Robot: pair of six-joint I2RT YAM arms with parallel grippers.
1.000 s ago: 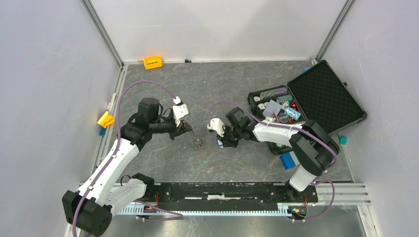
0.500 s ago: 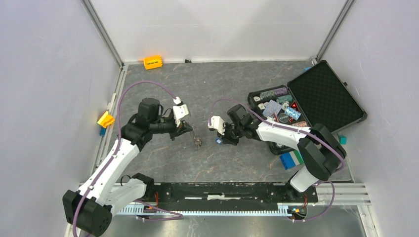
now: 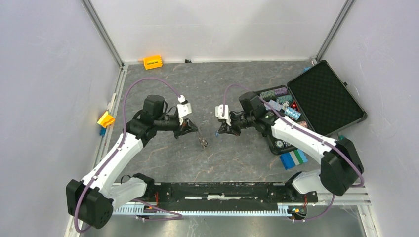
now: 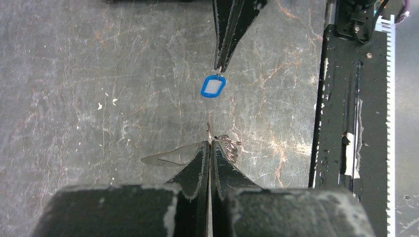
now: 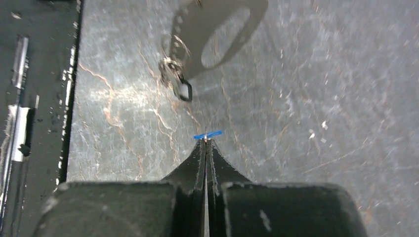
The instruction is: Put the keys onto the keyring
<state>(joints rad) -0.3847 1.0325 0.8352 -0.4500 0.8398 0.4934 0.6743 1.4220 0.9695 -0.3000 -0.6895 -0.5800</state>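
Observation:
My left gripper (image 3: 191,130) is shut on the keyring (image 4: 209,132), which shows edge-on as a thin metal strip at the fingertips (image 4: 209,143). A wire loop (image 4: 228,145) hangs beside them. A small bunch with the black-headed key (image 3: 203,143) dangles below it, and it also shows in the right wrist view (image 5: 183,91). A grey outline with an oval hole (image 5: 217,29) is the keyring or its shadow. My right gripper (image 3: 220,132) is shut on the small ring of the blue key (image 5: 207,134) tag, a short gap from the bunch. The tag hangs from its tips (image 4: 213,87).
An open black case (image 3: 323,96) with poker chips stands at the right. A blue-and-white block (image 3: 293,159) lies in front of it and a teal block (image 3: 342,140) beside it. An orange block (image 3: 152,62) lies at the back. A yellow piece (image 3: 105,119) sits at the left edge.
My right gripper has lifted and moved back with the blue tag. My left gripper has shifted right with the keyring, and the dangling bunch swung right with it.

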